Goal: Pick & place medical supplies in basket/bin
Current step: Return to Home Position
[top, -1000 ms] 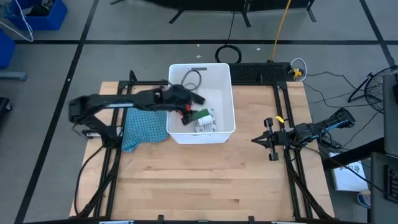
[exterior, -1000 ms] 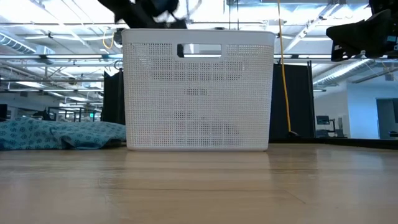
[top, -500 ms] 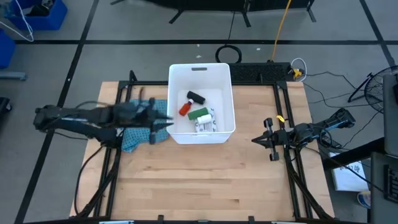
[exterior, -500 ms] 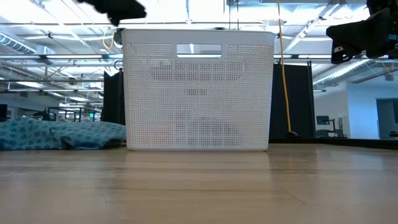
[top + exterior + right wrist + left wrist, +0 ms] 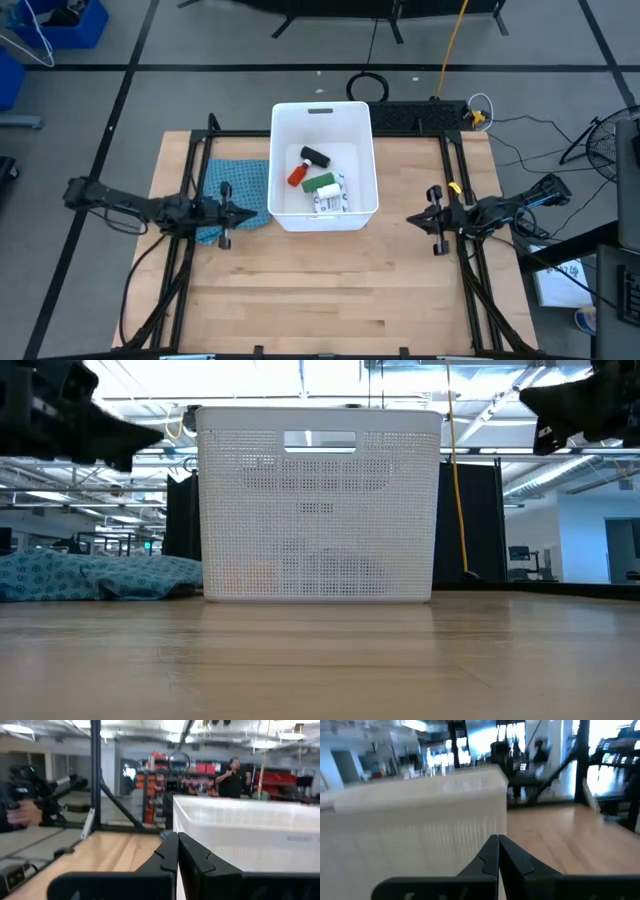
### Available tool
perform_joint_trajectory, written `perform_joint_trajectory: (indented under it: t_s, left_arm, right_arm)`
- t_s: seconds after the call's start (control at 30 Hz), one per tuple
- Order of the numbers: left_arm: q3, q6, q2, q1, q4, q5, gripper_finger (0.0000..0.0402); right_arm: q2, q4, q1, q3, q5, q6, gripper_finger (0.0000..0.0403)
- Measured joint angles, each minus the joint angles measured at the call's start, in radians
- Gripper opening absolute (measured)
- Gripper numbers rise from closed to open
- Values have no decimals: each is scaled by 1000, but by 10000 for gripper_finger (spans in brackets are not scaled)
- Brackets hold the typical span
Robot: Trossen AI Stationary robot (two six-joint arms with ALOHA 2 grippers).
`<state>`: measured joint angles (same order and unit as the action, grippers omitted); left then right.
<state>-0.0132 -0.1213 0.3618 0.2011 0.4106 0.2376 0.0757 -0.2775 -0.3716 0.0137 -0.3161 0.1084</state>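
Observation:
The white basket [image 5: 280,215] stands at the table's far middle. Inside it lie an orange pill bottle [image 5: 297,177], a small black block [image 5: 316,156], a green block [image 5: 321,184] and a white printed packet [image 5: 330,199]. My left gripper [image 5: 258,211] hovers shut and empty over the patterned cloth, left of the basket; its fingertips [image 5: 498,839] meet. My right gripper [image 5: 410,221] waits shut at the table's right, pointing toward the basket [image 5: 250,830].
A blue-green patterned cloth [image 5: 240,190] lies on the table left of the basket, also low at the left in the low view [image 5: 90,575]. Black frame rails [image 5: 190,170] run along both table sides. A person [image 5: 233,775] stands in the room beyond. Bare wood lies toward the near edge.
My left gripper has drawn back out of the basket toward the table's left edge, going from above the items to over the cloth, and its fingers have shut. The orange bottle and black block now lie uncovered in the basket.

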Motion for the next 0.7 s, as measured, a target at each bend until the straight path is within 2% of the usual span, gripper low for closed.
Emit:
perform_joint_trajectory:
  t_s: [0.07,0.33,0.53,0.6,0.7]
  left_arm:
    - [-2,32,-35,-5,-79,7,3]
    - [3,-19,-48,-3,-95,1,2]
    - [3,-75,-51,-9,-86,33,1]
    - [3,-89,-51,-31,-72,21,1]
    - [3,-102,-51,-98,-62,-54,1]
  right_arm:
    - [3,13,5,0,-11,-2,0]
    - [1,-13,5,0,-2,15,0]
    - [-1,-30,35,0,-49,87,0]
    - [-1,-43,73,0,-39,91,0]
    - [-1,-26,156,1,55,76,0]
